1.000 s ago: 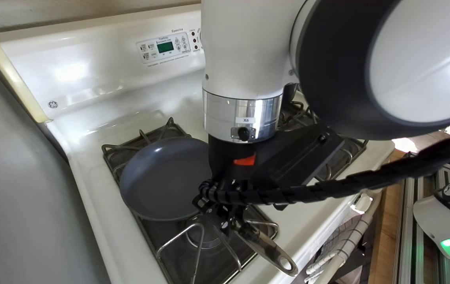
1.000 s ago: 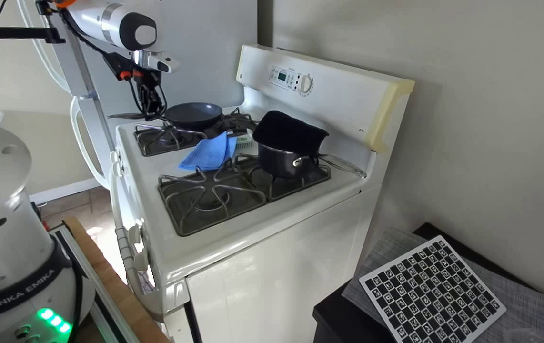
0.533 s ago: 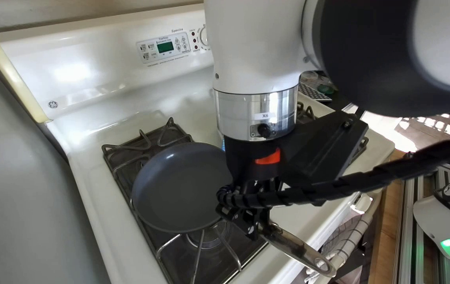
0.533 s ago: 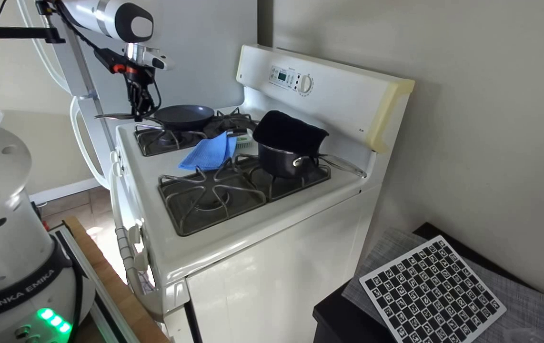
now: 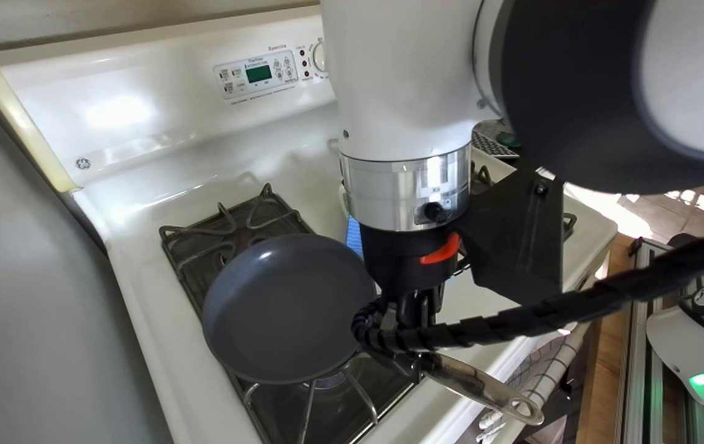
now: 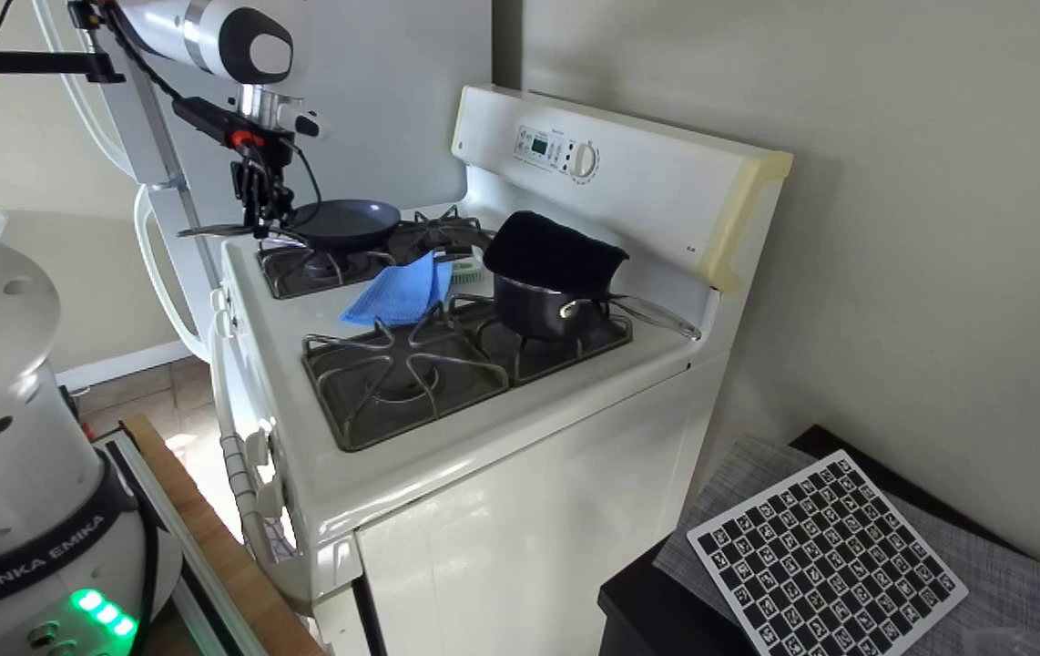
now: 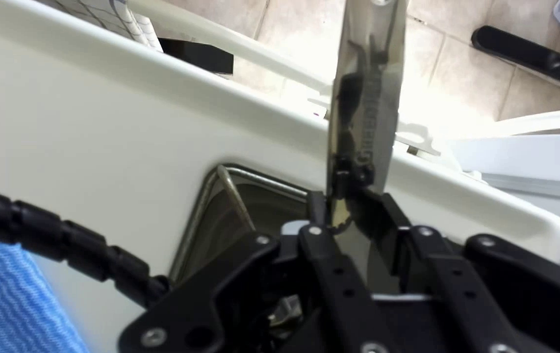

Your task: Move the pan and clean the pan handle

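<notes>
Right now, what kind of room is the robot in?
Most likely a kitchen: I can see a white stove, a wide frying pan, and a black pot standing on that stove.

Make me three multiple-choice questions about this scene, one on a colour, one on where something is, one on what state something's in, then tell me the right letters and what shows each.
1. What colour is the cloth lying on the stove?
A red
B blue
C yellow

2. Where is the pot?
A on the floor
B under the stove
C on the stove

3. How does the gripper stand to the pan handle?
A closed on it
B wide open, clear of it
C turned away, holding the cloth

1 B: an exterior view and the wrist view both show it bright blue.
2 C: an exterior view shows it standing there.
3 A: the wrist view shows the pan handle between its jaws.
</notes>
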`<state>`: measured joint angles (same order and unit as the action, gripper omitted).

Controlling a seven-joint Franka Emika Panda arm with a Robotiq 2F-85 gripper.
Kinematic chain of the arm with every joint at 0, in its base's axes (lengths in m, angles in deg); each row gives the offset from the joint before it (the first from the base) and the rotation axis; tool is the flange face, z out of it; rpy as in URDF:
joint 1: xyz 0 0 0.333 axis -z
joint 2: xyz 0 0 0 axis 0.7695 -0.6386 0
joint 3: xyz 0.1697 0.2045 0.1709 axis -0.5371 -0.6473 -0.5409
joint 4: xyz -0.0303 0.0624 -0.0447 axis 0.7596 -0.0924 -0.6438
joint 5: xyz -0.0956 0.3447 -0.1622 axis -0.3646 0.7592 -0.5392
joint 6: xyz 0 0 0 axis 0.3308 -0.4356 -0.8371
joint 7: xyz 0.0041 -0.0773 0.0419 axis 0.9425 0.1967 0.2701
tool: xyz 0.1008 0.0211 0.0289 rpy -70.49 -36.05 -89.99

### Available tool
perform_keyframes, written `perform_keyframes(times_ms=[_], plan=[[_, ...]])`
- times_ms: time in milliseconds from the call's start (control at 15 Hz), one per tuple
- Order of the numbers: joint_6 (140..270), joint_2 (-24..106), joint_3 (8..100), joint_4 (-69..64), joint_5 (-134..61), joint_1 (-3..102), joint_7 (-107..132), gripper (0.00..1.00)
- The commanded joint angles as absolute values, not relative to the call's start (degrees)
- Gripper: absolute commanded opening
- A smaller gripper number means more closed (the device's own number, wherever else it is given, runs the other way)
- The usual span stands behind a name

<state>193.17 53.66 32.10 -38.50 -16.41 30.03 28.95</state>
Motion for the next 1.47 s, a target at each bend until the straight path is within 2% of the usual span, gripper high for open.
perform_keyframes(times_ms=[0, 867, 1400], plan=[[193.08, 53.39, 31.37, -39.67, -15.13, 30.28, 23.85, 0.05], [185.47, 55.76, 32.00, -39.28, -20.85, 31.05, 19.92, 0.05], [186.60, 54.15, 31.74, -38.46, -26.57, 30.92, 15.32, 0.05]])
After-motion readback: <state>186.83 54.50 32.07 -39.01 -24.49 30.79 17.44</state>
